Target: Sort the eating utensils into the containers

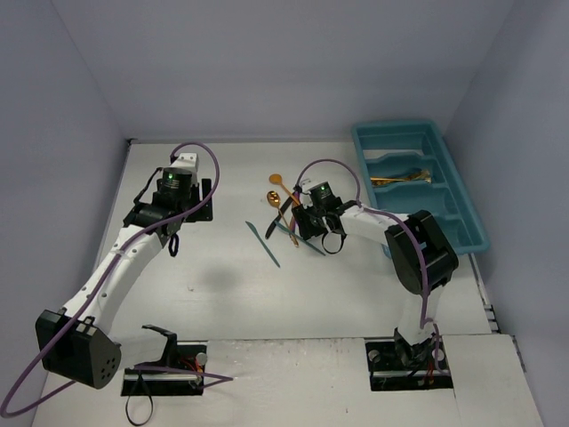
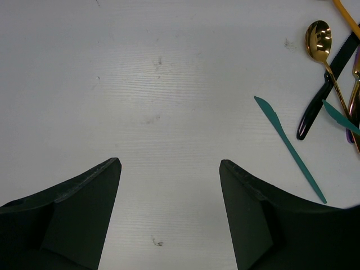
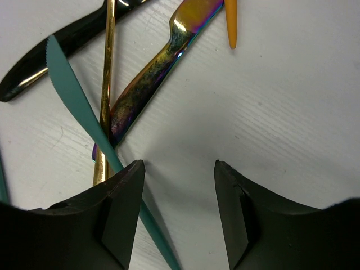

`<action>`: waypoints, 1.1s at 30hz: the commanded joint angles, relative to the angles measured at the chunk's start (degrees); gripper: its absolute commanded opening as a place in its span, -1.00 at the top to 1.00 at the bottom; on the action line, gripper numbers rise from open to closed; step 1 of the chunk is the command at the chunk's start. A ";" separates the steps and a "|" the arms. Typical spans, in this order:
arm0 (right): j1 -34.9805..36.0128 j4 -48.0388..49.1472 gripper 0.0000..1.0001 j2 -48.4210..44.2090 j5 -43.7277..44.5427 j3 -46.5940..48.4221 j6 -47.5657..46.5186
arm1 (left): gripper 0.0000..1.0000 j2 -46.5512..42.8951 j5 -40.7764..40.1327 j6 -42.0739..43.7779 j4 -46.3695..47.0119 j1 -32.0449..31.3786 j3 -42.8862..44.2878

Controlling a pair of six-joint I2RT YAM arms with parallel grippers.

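Several slim utensils are lying crossed in a loose heap near the middle of the surface (image 1: 231, 285), directly under the right gripper (image 3: 179, 169). A serrated teal knife (image 3: 72, 95) is running over a gold handle (image 3: 109, 56) and the end of a purple-iridescent handle (image 3: 152, 73), with a black knife (image 3: 67, 39) behind them and an orange tip (image 3: 230, 22) poking in from the far side. All of them are looking light, thin and stiff. The polished ones are probably going to be slippery, and the teal plastic one may be bending a little under a pinch. The safest hold is likely across a narrow handle where it is lying clear of its neighbours, and the teal knife, sitting on top, seems the one to lift without dragging the rest. The right fingers (image 3: 121, 214) are standing partly apart with nothing held between them, one of them covering the teal knife's handle. A second teal knife (image 2: 289, 149) is lying alone beside the heap, near a gold spoon (image 2: 319, 39). The left gripper (image 2: 169, 169) is hanging over bare surface with its fingers wide and empty. The teal tray (image 1: 396, 125) is sitting at the far right against the wall, already holding gold pieces (image 1: 402, 178) in one compartment. The surface is looking white, faintly ribbed and lightly scuffed, with plain pale walls closing in on three sides.
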 commanded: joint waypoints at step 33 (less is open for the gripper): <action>7.33 -2.07 0.32 -9.87 8.09 -6.06 5.01 | -0.36 1.06 1.33 0.04 2.47 0.45 1.27</action>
